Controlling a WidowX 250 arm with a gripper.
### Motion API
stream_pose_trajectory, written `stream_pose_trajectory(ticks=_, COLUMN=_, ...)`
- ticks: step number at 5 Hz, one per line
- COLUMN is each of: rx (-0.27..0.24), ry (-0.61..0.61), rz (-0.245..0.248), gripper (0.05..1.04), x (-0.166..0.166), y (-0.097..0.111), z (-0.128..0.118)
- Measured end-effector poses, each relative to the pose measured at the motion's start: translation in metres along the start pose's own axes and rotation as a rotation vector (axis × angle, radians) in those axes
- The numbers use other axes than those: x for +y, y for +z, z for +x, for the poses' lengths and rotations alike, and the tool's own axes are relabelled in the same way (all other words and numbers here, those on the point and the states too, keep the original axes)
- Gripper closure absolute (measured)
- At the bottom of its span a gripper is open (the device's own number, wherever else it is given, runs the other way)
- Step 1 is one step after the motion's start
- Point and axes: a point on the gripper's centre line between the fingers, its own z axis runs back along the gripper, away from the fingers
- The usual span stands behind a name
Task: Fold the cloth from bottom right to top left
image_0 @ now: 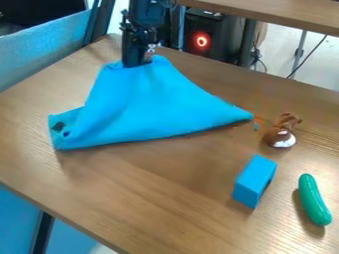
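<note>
The black gripper (138, 63) hangs down at the upper left of the table, its tips at the top edge of the blue cloth (149, 106). The cloth lies in a rough triangle, its peak under the gripper, one point reaching right towards the brown toy and a dark-spotted corner at the lower left. Its long front edge runs from that left corner up to the right point. Whether the fingertips are closed on the fabric cannot be made out.
A brown and white toy (281, 133) lies just right of the cloth's right point. Further forward are a blue block (254, 181) and a green toy cucumber (313, 200). The wooden table's (132, 193) front edge runs diagonally at the lower left.
</note>
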Motion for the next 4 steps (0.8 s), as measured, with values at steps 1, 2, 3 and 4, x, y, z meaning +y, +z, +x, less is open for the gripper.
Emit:
stream_pose_trajectory(ticks=1, rx=-0.01, ry=-0.07, rz=0.074, gripper=1.028, x=0.012, y=0.001, z=0.002)
stream_pose_trajectory(ticks=2, rx=-0.01, ry=-0.226, rz=0.124, gripper=1.022, x=0.025, y=0.004, z=0.01)
stream_pose_trajectory(ticks=3, rx=0.01, ry=-0.447, rz=0.161, gripper=0.984, x=0.035, y=0.004, z=0.016)
stream_pose_trajectory(ticks=4, rx=0.053, ry=-0.685, rz=0.117, gripper=0.791, x=0.039, y=0.001, z=0.02)
